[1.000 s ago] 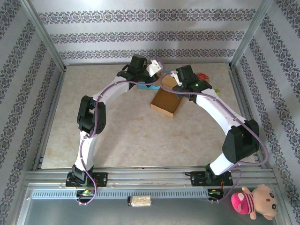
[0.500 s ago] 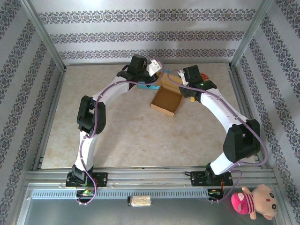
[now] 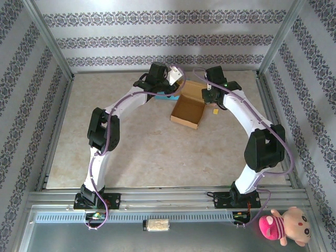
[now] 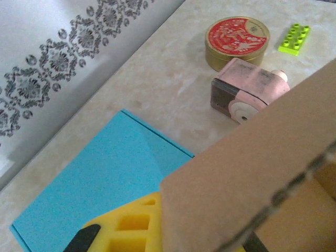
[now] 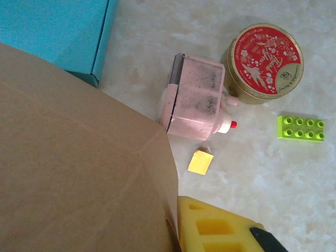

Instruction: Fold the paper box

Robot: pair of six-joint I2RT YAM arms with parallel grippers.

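The brown paper box lies open on the table between both arms, its back flap raised. My left gripper holds the box's far left side. In the left wrist view the cardboard flap runs between the yellow pad and the dark finger, so this gripper is shut on it. My right gripper is at the box's far right corner. In the right wrist view the flap presses against the yellow pad; the other finger is hidden behind the cardboard.
A blue flat box lies behind the paper box. A pink plastic case, a red-lidded tin, a green brick and a small yellow scrap lie at the far right. A plush toy sits off the table.
My right gripper has stayed near the box's far right corner and is closing on the flap. The box has shifted slightly. The left arm has stayed put.
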